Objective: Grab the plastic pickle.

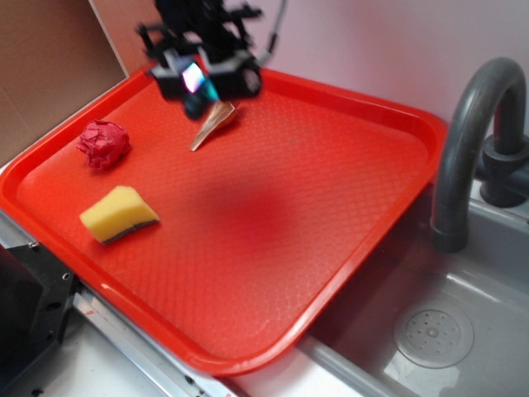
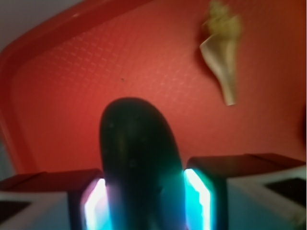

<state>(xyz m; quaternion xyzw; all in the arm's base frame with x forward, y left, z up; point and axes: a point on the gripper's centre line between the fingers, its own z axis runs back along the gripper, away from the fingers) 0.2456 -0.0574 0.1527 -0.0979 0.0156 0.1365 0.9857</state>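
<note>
The plastic pickle [image 2: 139, 158], dark teal-green with a rounded end, fills the gap between my two glowing fingers in the wrist view. My gripper [image 2: 144, 201] is shut on it, the pads pressing both of its sides. In the exterior view the gripper [image 1: 201, 87] hangs above the far left part of the red tray [image 1: 331, 207], and only the pickle's dark tip [image 1: 197, 105] shows below the fingers, off the tray surface.
A tan spiral seashell [image 1: 213, 124] [image 2: 223, 52] lies on the tray just right of the gripper. A crumpled red ball [image 1: 103, 145] and a yellow sponge wedge [image 1: 120, 215] sit at the tray's left. A grey faucet [image 1: 475, 141] and sink [image 1: 434, 331] stand to the right.
</note>
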